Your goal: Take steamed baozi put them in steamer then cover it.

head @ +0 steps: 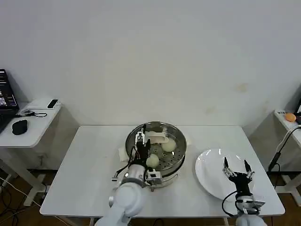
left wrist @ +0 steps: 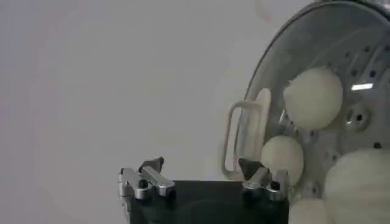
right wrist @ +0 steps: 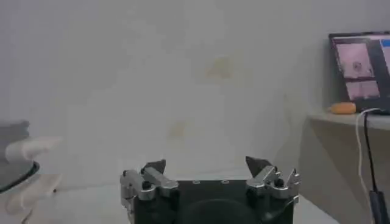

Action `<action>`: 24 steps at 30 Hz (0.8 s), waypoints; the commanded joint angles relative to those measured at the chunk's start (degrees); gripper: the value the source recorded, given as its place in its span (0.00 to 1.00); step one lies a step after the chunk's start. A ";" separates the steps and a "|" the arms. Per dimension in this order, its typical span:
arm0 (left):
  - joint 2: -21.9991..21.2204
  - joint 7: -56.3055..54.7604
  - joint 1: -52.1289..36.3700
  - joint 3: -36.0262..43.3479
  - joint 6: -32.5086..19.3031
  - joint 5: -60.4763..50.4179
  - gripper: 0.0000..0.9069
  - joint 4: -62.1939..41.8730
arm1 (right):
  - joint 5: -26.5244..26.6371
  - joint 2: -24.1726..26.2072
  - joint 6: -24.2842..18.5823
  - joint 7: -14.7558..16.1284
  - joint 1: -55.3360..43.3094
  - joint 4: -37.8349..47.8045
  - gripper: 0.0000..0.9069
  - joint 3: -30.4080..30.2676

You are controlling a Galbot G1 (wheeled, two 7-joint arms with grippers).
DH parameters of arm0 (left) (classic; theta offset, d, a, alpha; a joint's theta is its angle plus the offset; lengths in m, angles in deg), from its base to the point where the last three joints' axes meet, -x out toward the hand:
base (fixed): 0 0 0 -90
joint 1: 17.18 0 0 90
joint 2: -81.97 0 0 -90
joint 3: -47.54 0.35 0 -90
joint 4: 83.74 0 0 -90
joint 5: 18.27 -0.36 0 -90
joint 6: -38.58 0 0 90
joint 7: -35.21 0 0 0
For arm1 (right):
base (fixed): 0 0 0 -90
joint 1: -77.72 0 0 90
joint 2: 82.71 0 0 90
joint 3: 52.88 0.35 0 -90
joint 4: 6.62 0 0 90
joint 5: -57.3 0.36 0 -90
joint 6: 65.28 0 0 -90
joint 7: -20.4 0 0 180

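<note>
Right gripper [head: 235, 165]: lower right of your head view, over the near part of the white plate [head: 208, 173]; fingers spread wide, nothing between them.
Left gripper [head: 140, 140]: just left of centre in your head view, at the steamer's left rim; fingers well apart, gripping nothing.
Steamer [head: 177, 135]: centre of your white table [head: 89, 165], shiny steel, perforated tray showing inside.
Steamed baozi: you can see one bun [head: 152, 161] at the tray's near side and another [head: 169, 145] further back; your left wrist view shows four [left wrist: 312, 98] cream rounds crowded on the tray.
Handle [left wrist: 244, 137]: cream loop on the steamer's clear lid, just beyond the left fingertips.
</note>
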 commanded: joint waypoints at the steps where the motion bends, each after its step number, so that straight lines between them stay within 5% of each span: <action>1: 3.93 0.96 3.20 -5.63 -0.34 9.55 1.00 11.13 | 1.09 0.62 1.32 -0.42 0.66 -1.63 1.00 -0.36; 6: 9.82 -1.52 6.18 -14.14 -1.29 29.48 1.00 16.95 | 2.40 1.85 5.44 -2.50 1.65 -4.93 1.00 -1.20; 12: 11.37 -10.28 13.37 -30.60 -13.46 57.62 1.00 11.41 | 4.32 7.25 11.54 -4.84 3.12 -8.28 1.00 -3.88; 19: 11.19 -15.24 22.80 -37.51 -24.11 69.13 1.00 1.86 | 4.08 10.67 13.01 -5.23 3.94 -10.62 1.00 -5.53; 24: 9.94 -17.62 26.47 -37.55 -23.75 72.20 1.00 0.16 | 5.07 10.11 15.45 -4.04 4.98 -12.50 1.00 -6.58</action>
